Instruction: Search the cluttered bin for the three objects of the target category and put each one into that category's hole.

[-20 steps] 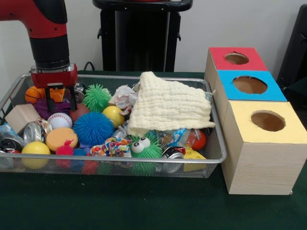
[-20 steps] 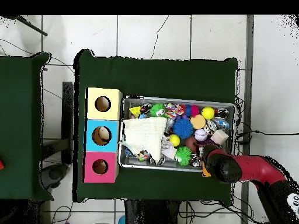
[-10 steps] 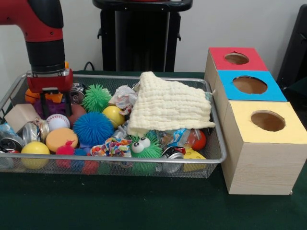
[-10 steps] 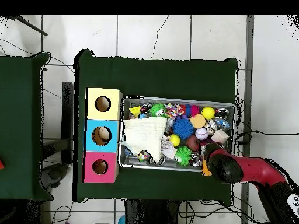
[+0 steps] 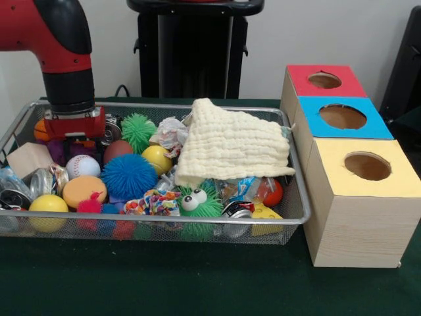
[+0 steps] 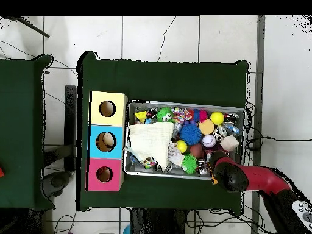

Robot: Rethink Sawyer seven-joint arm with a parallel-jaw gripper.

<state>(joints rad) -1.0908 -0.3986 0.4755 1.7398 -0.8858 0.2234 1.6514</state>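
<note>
The bin (image 5: 293,217) is shiny metal wire mesh, and the cream cloth (image 5: 230,141) in it looks soft and bumpy. The blue ball (image 5: 128,176) is rubbery and spiky. The boxes (image 5: 358,227) have pale wood sides with matt colored tops, and the table cover (image 5: 164,280) is dull green cloth.

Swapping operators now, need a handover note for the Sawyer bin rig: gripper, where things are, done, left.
Gripper: low in the wire bin's back corner, among the clutter beside the baseball; fingers open.
Bin: full. Cream cloth covers the side nearest the boxes; blue spiky ball, green spiky ball, yellow ball and cans in the open.
Boxes: red, blue, yellow holes. Overhead, something pale shows inside the blue hole; the others look dark.
Done: nothing confirmed.
Left: find and drop the targets, possibly looking under the cloth.
</note>
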